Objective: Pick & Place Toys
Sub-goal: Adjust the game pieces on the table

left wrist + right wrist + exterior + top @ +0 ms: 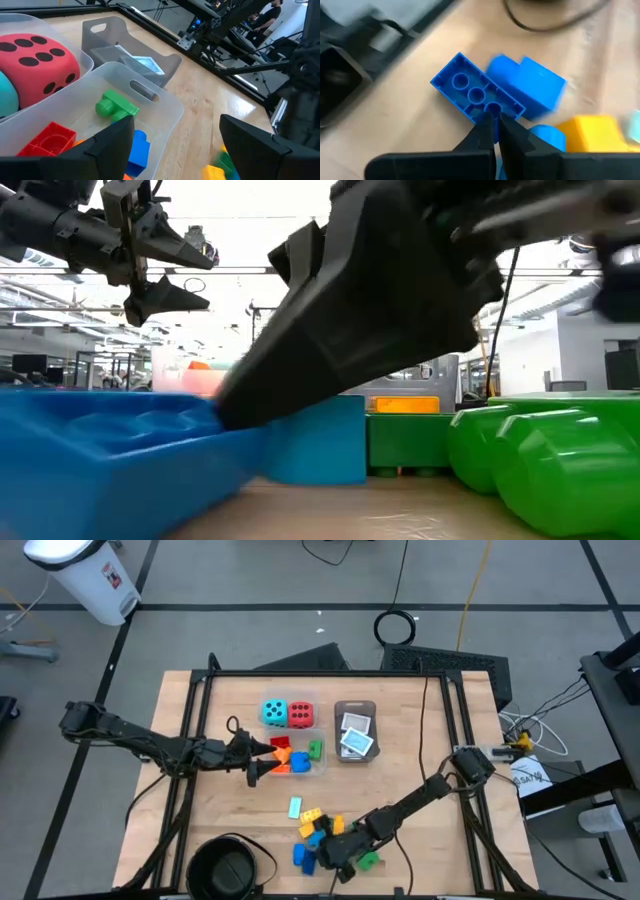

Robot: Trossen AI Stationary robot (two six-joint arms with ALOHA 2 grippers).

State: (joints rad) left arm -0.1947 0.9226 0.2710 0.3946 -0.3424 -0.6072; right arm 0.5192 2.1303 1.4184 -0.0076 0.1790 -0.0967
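A wooden desk [400, 755] sits inside a black frame on a grey floor. From above, the right gripper [322, 858] is low at the near edge among a heap of loose bricks [318, 825]; only its wrist view shows its jaws together at the rim of an upturned blue brick [475, 95], and I cannot tell whether they grip it. The left gripper [262, 758] hangs with jaws apart over a clear tub [165, 107] of bricks. A second tub [288, 728] near the far edge holds the teal die [274, 712] and the red die [300, 715]. The grey tray [356, 708] holds white cards [356, 737].
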